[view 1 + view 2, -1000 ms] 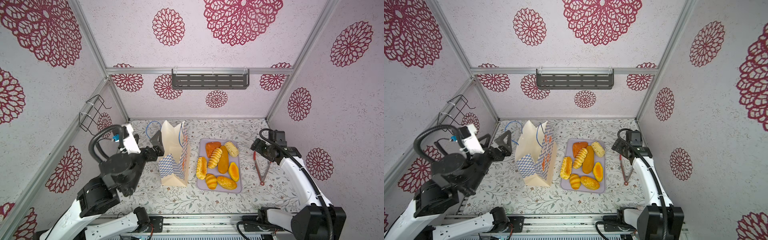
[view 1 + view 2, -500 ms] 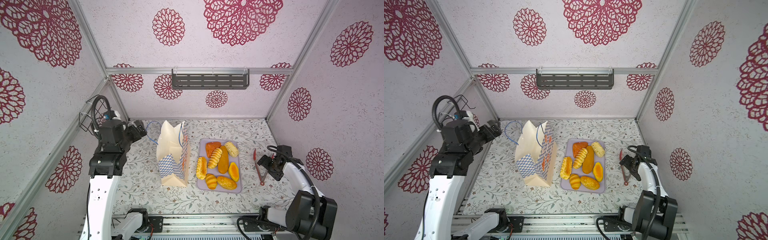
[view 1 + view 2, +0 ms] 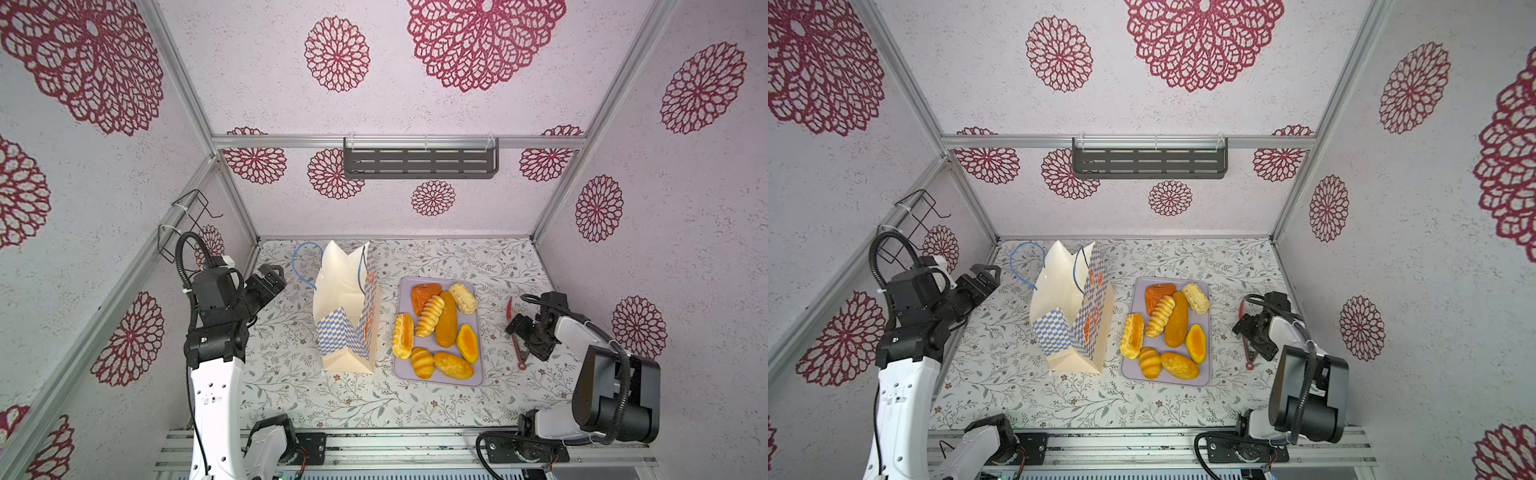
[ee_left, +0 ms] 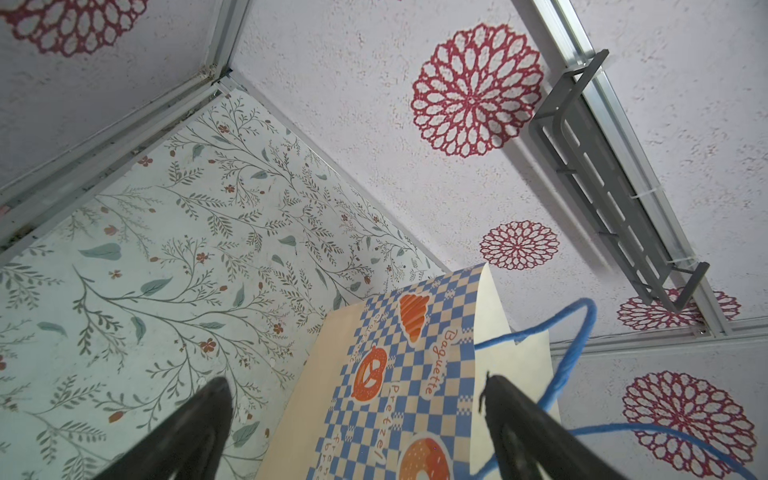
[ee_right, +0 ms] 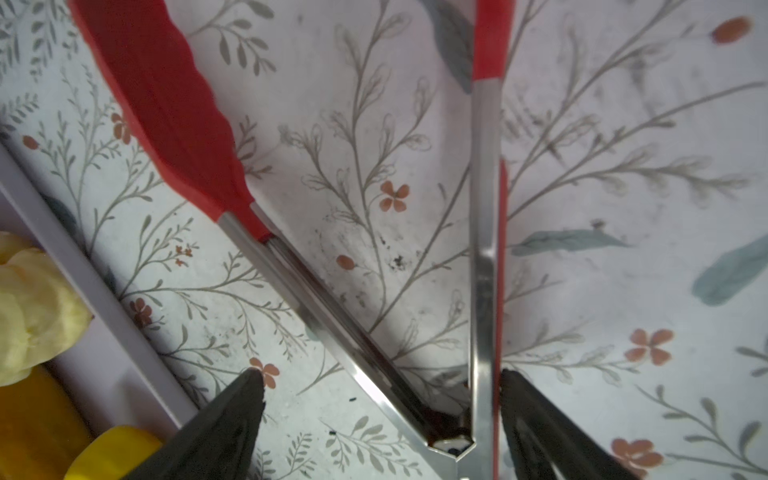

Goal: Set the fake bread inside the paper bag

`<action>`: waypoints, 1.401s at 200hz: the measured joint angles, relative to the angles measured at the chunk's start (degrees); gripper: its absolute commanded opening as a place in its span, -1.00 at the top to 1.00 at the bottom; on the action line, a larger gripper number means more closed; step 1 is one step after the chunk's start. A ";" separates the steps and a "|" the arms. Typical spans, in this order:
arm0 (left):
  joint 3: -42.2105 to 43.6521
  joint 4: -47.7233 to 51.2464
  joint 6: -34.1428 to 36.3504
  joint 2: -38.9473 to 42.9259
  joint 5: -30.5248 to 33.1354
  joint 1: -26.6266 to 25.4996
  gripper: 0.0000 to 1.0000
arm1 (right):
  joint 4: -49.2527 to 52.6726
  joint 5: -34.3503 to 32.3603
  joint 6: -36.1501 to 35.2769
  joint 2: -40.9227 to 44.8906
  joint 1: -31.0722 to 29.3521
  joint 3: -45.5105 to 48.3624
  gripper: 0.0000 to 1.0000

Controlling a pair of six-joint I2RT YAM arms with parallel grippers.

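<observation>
Several glossy golden to orange-brown fake bread loaves (image 3: pixel 446 320) (image 3: pixel 1177 320) lie on a lilac tray (image 3: pixel 436 380). Left of the tray stands the paper bag (image 3: pixel 347 316) (image 3: pixel 1071 316) (image 4: pixel 395 395), upright, mouth open, with blue cord handles. My left gripper (image 3: pixel 270 276) (image 4: pixel 355 380) hangs open and empty by the left wall, pointing at the bag's checked side. My right gripper (image 3: pixel 524 334) (image 5: pixel 380 374) is low over the table right of the tray. It is open and straddles the hinge end of red-tipped metal tongs (image 3: pixel 515 336) (image 5: pixel 484 257). A pale yellow loaf (image 5: pixel 33 299) shows at the tray's edge.
A grey slotted shelf (image 3: pixel 419 162) hangs on the back wall. A black wire rack (image 3: pixel 187 220) is fixed to the left wall. The floral table top is walled in on three sides.
My left arm drew back from the bag's side toward the left wall. My right arm dropped from above the tongs' far end down to the table, with its fingers now around the tongs.
</observation>
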State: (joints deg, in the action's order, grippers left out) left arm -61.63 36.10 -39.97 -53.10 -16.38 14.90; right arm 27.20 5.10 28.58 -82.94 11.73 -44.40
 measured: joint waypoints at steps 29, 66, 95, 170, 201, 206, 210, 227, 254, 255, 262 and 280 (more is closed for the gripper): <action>1.68 0.57 -0.66 2.36 -1.18 -0.24 -0.95 | -1.66 -0.50 0.94 -1.81 -4.22 0.00 -0.65; 0.42 3.85 -0.48 4.31 1.01 -6.14 -0.95 | -2.51 -2.27 2.32 -4.02 -9.07 -0.96 -0.68; -2.27 5.29 -0.44 4.83 4.33 -14.23 -0.95 | -2.19 -3.98 3.48 -5.68 -10.05 -2.75 -0.76; -3.23 5.03 -1.25 4.83 10.95 -23.54 -0.95 | -0.87 -9.64 4.00 -11.74 -9.99 -8.33 -0.68; -3.04 5.09 -1.27 5.49 12.28 -23.54 -0.95 | -1.01 -11.34 4.44 -12.87 -9.90 -9.33 -0.64; -3.04 5.09 -1.27 5.64 12.46 -23.54 -0.95 | -1.09 -11.52 4.48 -12.94 -9.90 -9.35 -0.63; -3.04 5.11 -1.27 5.77 12.57 -23.54 -0.95 | -1.18 -11.69 4.50 -13.00 -9.90 -9.38 -0.62; -3.02 5.09 -1.25 6.19 12.90 -23.54 -0.95 | -1.42 -12.57 4.76 -13.33 -9.90 -9.44 -0.54; -2.93 5.11 -1.25 6.21 13.09 -23.54 -0.95 | -1.95 -13.40 5.46 -13.88 -9.90 -9.81 -0.32; -2.93 5.11 -1.25 6.21 13.09 -23.54 -0.95 | -1.97 -13.46 5.38 -13.88 -9.90 -9.81 -0.31; -2.93 5.14 -1.25 6.19 13.09 -23.54 -0.95 | -2.27 -13.60 5.60 -13.88 -9.90 -9.79 -0.23; -2.95 5.22 -1.22 6.10 13.07 -23.54 -0.95 | -3.15 -14.10 6.27 -13.70 -9.90 -9.46 -0.01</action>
State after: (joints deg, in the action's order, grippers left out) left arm -64.58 41.32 -41.19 -47.00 -3.31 -8.64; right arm 24.05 -8.99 34.85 -96.64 1.83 -53.87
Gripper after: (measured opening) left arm 0.974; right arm 0.569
